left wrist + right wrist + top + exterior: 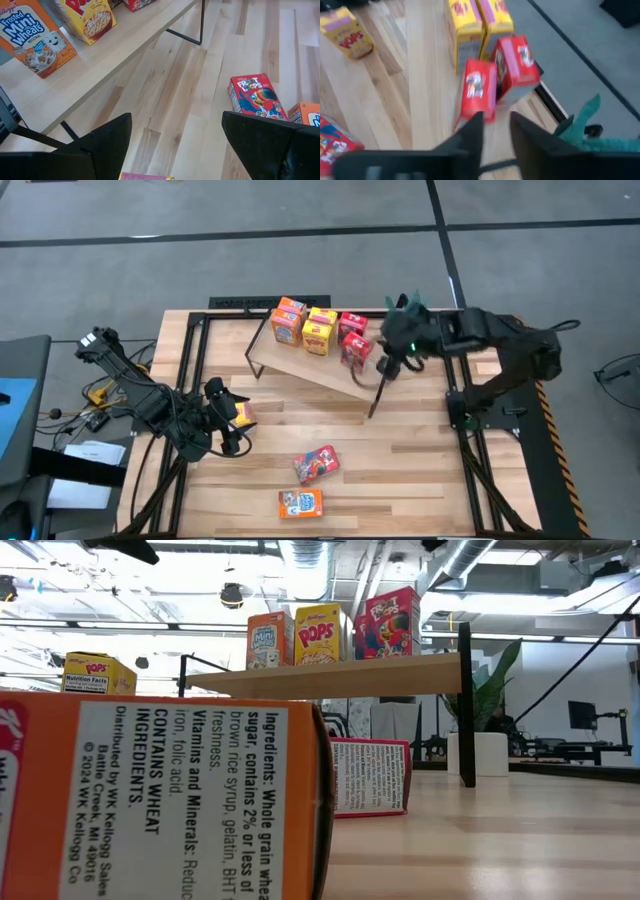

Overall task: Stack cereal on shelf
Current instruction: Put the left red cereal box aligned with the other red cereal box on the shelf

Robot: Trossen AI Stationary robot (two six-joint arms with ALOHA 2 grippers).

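Observation:
The shelf carries orange, yellow and red cereal boxes standing on its board. In the right wrist view two red boxes stand just ahead of my right gripper; the farther one stands upright. The gripper's fingers are a narrow gap apart with nothing between them. My left gripper hangs wide open over the table's left side, with a yellow box beside it. A red box and an orange box lie on the table near the front. My left gripper has the top edge of a yellow box showing close below its fingers. I cannot tell whether it touches the box.
The shelf's thin black legs stand by my right gripper. The orange box fills the low view's left foreground. Bare planks lie to the front right. A black rail runs behind the shelf.

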